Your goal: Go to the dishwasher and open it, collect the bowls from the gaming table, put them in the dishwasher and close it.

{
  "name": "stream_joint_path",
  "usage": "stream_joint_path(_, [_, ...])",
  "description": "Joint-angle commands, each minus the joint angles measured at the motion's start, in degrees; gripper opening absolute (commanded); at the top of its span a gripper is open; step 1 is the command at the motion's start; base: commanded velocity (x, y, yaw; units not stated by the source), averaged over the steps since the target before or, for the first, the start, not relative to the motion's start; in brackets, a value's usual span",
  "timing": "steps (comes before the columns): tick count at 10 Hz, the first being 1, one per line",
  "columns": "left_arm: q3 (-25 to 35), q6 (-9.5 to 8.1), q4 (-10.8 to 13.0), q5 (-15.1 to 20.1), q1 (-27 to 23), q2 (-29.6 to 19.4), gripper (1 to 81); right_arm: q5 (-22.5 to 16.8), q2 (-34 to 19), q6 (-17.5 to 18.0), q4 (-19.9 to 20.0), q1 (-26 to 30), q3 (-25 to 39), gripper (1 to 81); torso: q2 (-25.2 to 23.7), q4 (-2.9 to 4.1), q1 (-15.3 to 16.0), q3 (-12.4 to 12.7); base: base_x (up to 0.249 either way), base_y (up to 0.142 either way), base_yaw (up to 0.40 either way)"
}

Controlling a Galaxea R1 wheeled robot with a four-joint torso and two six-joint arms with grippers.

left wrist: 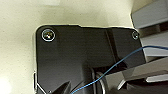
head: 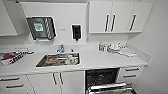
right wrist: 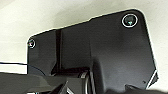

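Note:
The dishwasher sits under the white counter, right of the sink cabinet. Its door is swung down toward me, with the steel front and bar handle at the lower edge of the head view. The inside is dark, and I can just make out a rack. The bowls and the gaming table are out of view. Both wrist views show the robot's own dark plate against a pale surface, and a thin blue cable runs across the left one.
A steel sink in the counter holds dishes and an orange-brown item. Bottles and cloths stand at the back right. White drawers flank the dishwasher on the right; wall cabinets hang above.

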Motion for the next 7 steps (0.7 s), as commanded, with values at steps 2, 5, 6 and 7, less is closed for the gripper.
stream_joint_path(2, [0.1, 0.37, 0.5, 2.8, -2.3, -0.6, 81.1, -2.8, 0.0, -0.4, -0.7, 2.6, 0.3, 81.1, 7.6, 0.00, -5.0, 6.3, 0.000, 0.000, 0.000])
stream_joint_path(5, [-1.3, 0.37, 0.4, 2.9, -2.3, 0.0, 81.1, -2.8, 0.0, -0.4, -0.7, 2.6, 0.2, 81.1, 13.1, 0.00, -8.6, 5.9, 0.000, 0.000, 0.000])
stream_joint_path(6, [-1.3, 0.37, 0.4, 2.9, -2.3, 0.1, 81.1, -2.8, 0.0, -0.4, -0.7, 2.6, 0.2, 81.1, 14.6, 0.00, -9.5, 6.2, 0.000, 0.000, 0.000])
stream_joint_path(7, [-1.3, 0.37, 0.4, 2.9, -2.3, 0.1, 81.1, -2.8, 0.0, -0.4, -0.7, 2.6, 0.2, 81.1, 16.4, 0.00, -10.7, 6.7, 0.000, 0.000, 0.000])
